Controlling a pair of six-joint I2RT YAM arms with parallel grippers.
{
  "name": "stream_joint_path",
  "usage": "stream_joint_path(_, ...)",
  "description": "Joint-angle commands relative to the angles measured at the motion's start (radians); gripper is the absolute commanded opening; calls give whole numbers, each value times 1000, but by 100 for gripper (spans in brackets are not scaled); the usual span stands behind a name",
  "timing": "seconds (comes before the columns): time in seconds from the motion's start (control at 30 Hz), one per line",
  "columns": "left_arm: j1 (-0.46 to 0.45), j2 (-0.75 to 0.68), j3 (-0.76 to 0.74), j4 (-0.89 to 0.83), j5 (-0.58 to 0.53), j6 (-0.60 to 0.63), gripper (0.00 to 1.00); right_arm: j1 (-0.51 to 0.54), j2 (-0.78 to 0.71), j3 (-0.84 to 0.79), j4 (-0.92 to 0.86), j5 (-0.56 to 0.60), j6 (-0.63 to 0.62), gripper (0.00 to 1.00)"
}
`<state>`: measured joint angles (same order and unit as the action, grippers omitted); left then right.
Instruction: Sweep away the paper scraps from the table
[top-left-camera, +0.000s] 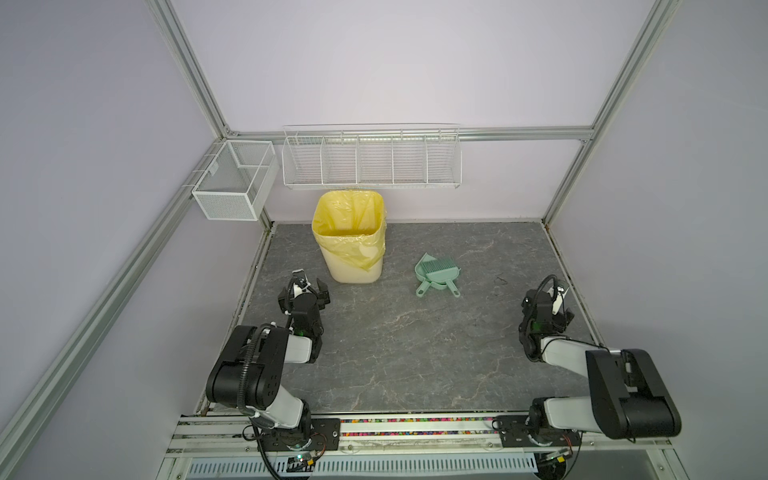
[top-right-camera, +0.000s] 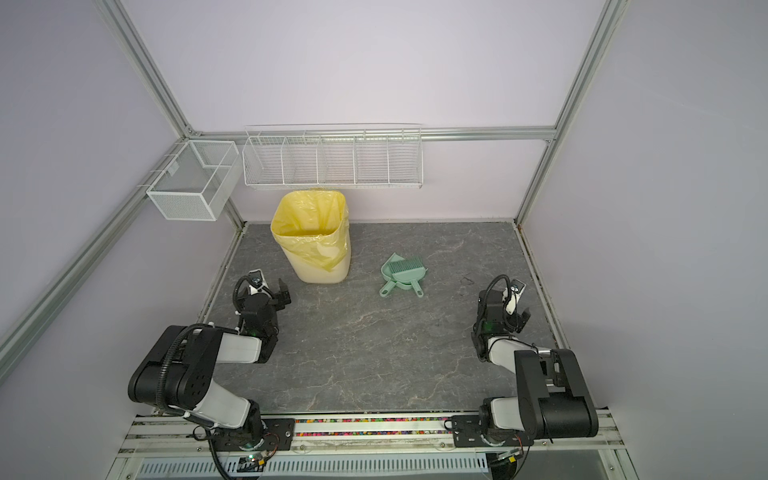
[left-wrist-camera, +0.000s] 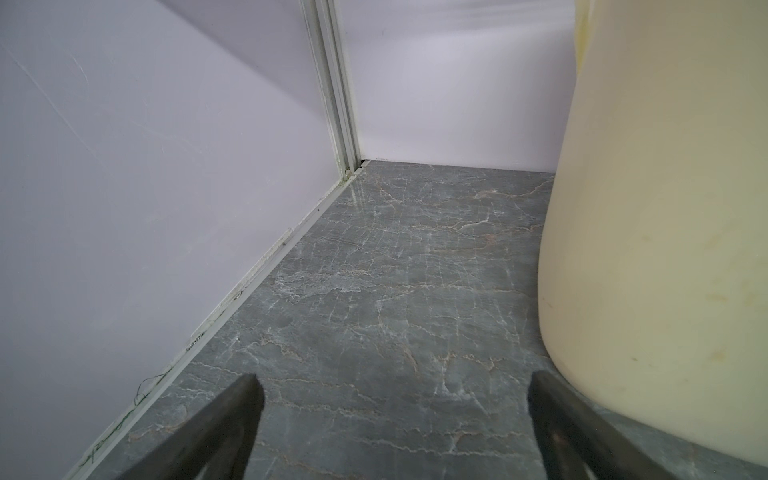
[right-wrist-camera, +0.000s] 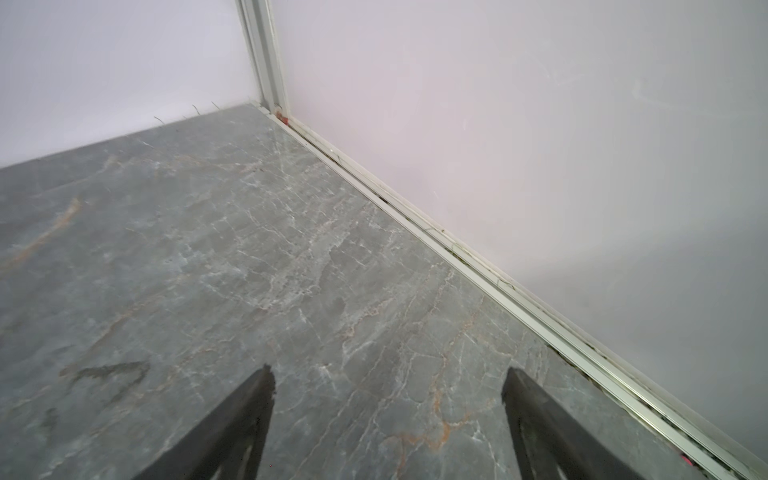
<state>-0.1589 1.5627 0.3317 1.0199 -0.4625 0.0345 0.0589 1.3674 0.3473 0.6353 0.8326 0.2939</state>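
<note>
Grey stone-look bench (top-left-camera: 415, 353) with pale veins fills the floor of the railed cell in both top views. A cream bin (top-left-camera: 353, 270) lined with a yellow bag (top-left-camera: 332, 232) stands upright at about 11 o'clock on the bench, close to the back wall. A mint-green dustpan (top-left-camera: 424, 272) lies flat just past the bench's centre toward 12 o'clock, well apart from the bin, with a matching brush (top-left-camera: 444, 266) resting on it. Both handles point toward 6 o'clock.

The left end effector (left-wrist-camera: 395, 386) hovers at the 9 o'clock edge, its dark fingers (left-wrist-camera: 232, 415) spread wide apart with only bare bench between them. The bin's wall rises just beside one of them. The right end effector (right-wrist-camera: 386, 378) hangs at the 3 o'clock edge near the side rail (right-wrist-camera: 498, 299), fingers likewise wide apart and holding nothing.

Paper scraps do not show on the bench in any view. Part of the bin's inside is hidden.

A white wire rack (top-left-camera: 372, 158) and a mesh basket (top-left-camera: 232, 183) hang on the walls above.
</note>
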Motion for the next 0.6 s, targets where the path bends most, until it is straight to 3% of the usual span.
stream_joint_path(0.0, 4, 11, 9, 25, 10, -9, 99, 19, 10, -9, 115, 30, -63, 89)
stream_joint_path(0.37, 4, 10, 9, 26, 9, -10, 99, 83, 48, -27, 253, 30, -189, 89)
stream_joint_path(0.53, 10, 9, 8, 25, 9, -10, 99, 140, 118, -39, 402, -138, -388, 89)
stream_joint_path(0.57, 65, 4, 11, 8, 144, -32, 99, 173, 135, -50, 450, -159, -423, 89)
